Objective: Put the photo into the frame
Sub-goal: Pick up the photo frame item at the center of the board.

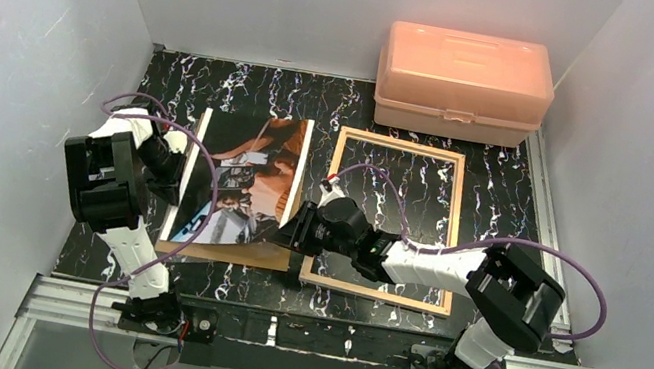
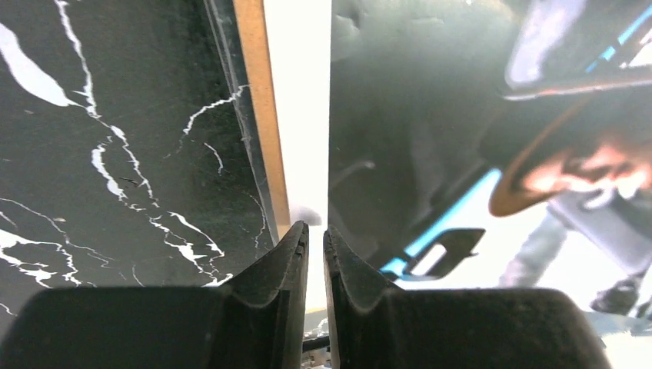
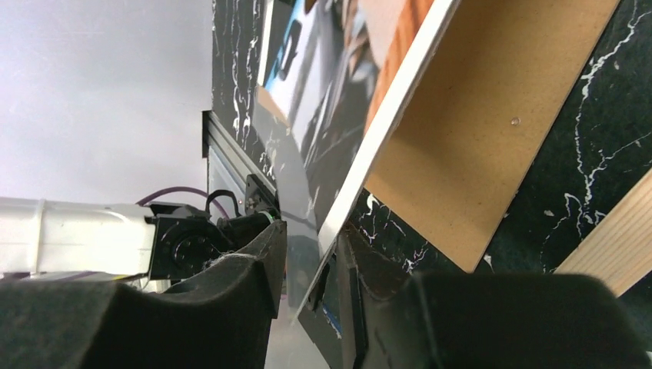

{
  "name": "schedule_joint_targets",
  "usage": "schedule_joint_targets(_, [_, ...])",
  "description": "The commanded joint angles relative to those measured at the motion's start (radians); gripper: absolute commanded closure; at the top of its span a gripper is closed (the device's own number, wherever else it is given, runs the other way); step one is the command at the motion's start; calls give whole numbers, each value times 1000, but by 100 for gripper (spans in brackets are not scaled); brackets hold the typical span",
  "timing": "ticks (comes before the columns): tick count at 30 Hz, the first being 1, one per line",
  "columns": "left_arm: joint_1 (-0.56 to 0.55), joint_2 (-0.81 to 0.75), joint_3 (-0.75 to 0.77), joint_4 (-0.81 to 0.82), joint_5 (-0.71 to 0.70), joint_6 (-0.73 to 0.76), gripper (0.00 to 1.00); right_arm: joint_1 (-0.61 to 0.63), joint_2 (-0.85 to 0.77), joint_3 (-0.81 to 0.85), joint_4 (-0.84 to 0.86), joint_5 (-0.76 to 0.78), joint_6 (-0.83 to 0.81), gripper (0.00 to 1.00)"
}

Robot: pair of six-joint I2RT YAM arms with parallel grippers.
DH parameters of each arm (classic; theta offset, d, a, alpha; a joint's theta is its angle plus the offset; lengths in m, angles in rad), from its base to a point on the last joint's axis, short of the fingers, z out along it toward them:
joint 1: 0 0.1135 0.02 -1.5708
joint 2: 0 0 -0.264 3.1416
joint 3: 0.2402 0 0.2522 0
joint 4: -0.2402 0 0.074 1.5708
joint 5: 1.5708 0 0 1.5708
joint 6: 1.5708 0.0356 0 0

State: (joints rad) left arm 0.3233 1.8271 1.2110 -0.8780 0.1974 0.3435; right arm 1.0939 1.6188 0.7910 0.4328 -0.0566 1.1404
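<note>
The photo [image 1: 248, 176], a dark glossy print with orange and pale blue patches, is held up off the brown backing board [image 1: 230, 251], both side edges raised. My left gripper [image 1: 174, 176] is shut on the photo's left edge; in the left wrist view its jaws [image 2: 315, 231] stand nearly together beside the print [image 2: 430, 115]. My right gripper [image 1: 291, 224] is at the photo's right edge. In the right wrist view the print's thin edge [image 3: 361, 154] runs between the jaws [image 3: 311, 238], touching the right finger, with a gap to the left one. The frame [image 1: 385, 294] lies wood side up to the right.
A translucent orange box [image 1: 463, 82] stands at the back right against the wall. White walls close in the black marbled table [image 1: 505, 186] on three sides. The backing board [image 3: 461, 138] and a corner of the frame [image 3: 607, 246] lie close to my right gripper.
</note>
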Motion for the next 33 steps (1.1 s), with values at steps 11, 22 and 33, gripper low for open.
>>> schedule_joint_targets(11, [-7, -26, 50, -68, 51, -11, 88, -25, -52, -36, 101, -71, -10, 61])
schedule_joint_targets(22, [-4, 11, 63, -56, 31, -2, 88, -61, -85, -62, 80, -55, -17, 99])
schedule_joint_targets(33, [-10, 69, 36, -16, 22, 0, 88, -77, -311, 31, -300, 88, -138, 99])
